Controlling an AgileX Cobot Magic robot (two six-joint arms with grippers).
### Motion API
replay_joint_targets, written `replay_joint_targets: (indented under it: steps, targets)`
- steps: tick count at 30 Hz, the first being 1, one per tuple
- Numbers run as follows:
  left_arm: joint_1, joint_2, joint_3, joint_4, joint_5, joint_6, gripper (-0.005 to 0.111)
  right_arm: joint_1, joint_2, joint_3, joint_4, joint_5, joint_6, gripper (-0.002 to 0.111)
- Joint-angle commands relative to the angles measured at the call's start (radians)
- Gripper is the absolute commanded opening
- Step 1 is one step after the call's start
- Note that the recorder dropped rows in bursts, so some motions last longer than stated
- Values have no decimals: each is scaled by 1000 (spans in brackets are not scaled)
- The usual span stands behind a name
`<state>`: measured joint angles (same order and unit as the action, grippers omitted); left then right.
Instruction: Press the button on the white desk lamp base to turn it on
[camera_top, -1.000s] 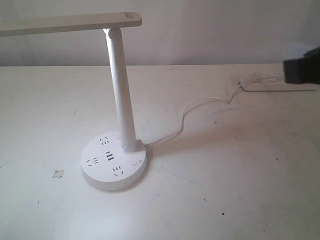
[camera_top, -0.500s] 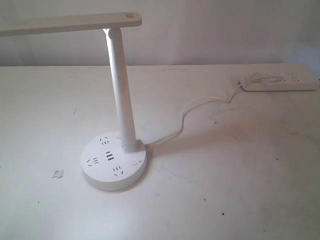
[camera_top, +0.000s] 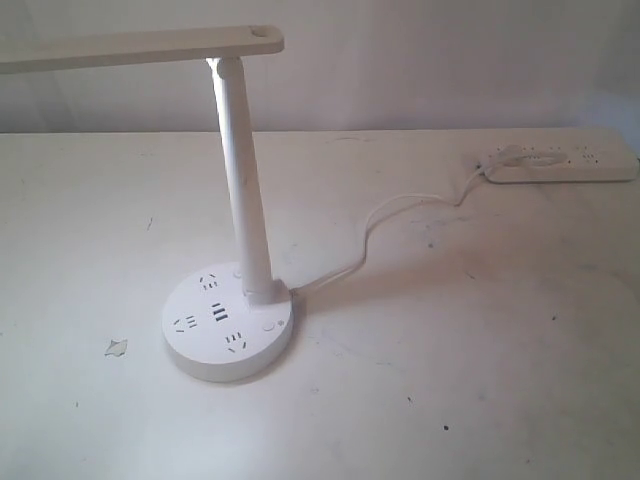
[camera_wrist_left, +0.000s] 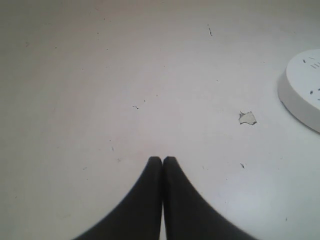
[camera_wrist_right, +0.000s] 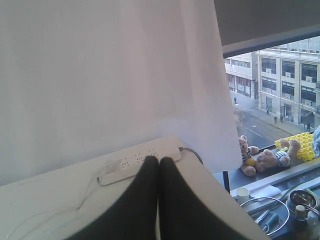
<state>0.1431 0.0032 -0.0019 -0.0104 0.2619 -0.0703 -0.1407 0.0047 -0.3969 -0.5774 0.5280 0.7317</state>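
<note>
The white desk lamp base (camera_top: 228, 325) is a thick round disc with dark socket slots, on the table left of the middle. A slim white column (camera_top: 245, 200) rises from it to a flat lamp head (camera_top: 140, 45). A small round button (camera_top: 270, 325) with a faint outline sits on the base's top near the column foot. Neither gripper shows in the exterior view. My left gripper (camera_wrist_left: 162, 160) is shut and empty over bare table, with the base's edge (camera_wrist_left: 302, 90) off to one side. My right gripper (camera_wrist_right: 159, 160) is shut and empty, pointing toward the table's far corner.
A long white power strip (camera_top: 560, 165) lies at the back right, also seen as the power strip (camera_wrist_right: 135, 165) past my right fingertips. Its cord (camera_top: 400, 215) runs to the lamp base. A small paper scrap (camera_top: 117, 347) lies left of the base, the same scrap (camera_wrist_left: 247, 118).
A dark gripper stood at the right edge of the exterior view one second ago, over the power strip. It has left that view. The lamp has not moved.
</note>
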Motion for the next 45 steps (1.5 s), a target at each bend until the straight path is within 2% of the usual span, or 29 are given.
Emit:
replay_joint_targets:
  steps: [1,6,10,12,17,18,20,45]
  targets:
    - [-5,-3,2,-3,-7,1,0,-9,-5,4,8,0,8,0]
    - [-5,-3,2,-3,-7,1,0,-9,-5,6,85,5,8,0]
    - [-5,-3,2,-3,-7,1,0,-9,-5,70,237,-20,-39,0]
    - [-5,-3,2,-3,-7,1,0,-9,-5,117,347,-32,-132,0]
    - [-5,-3,2,-3,-7,1,0,-9,-5,385,651,-281,-664,0]
    - [-5,-3,2,-3,-7,1,0,-9,-5,397,673,-298,-682,0]
    - [-5,-3,2,-3,-7,1,0,-10,-5,397,678,-166,-679,0]
    - [-5,-3,2,-3,-7,1,0,-10,-5,397,683,-189,-732,0]
